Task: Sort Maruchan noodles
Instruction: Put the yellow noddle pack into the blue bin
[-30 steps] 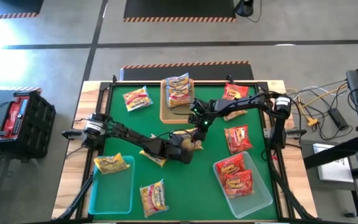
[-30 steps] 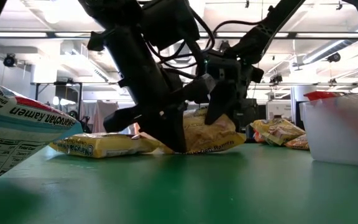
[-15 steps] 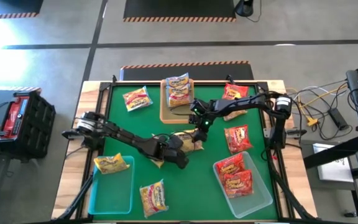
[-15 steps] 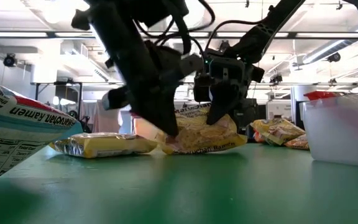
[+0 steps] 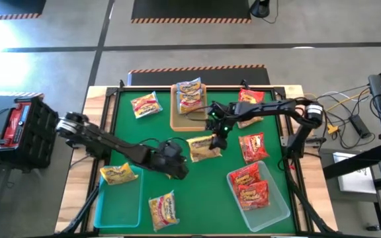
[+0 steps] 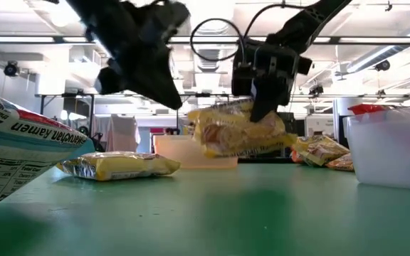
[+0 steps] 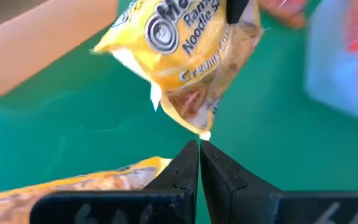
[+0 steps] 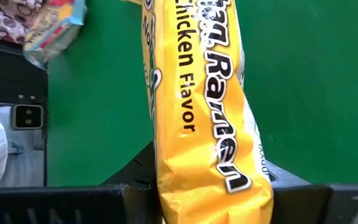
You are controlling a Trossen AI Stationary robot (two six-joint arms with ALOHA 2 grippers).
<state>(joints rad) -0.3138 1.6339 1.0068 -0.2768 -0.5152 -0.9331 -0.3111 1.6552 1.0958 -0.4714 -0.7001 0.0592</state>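
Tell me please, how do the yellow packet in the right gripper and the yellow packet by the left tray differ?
The held packet hangs above the mat in the right gripper; the tray-side packet lies flat at the left tray's rim. The held one is gripped, jaws closed on it; the other is untouched. Both are yellow ramen packets.

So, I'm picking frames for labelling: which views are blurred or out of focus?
Left wrist view: the hanging yellow crinkly noodle packet is softly blurred, the background more so. Low view: the near white packet at the edge is out of focus. Right wrist view: the print is sharp. High view: evenly lit.
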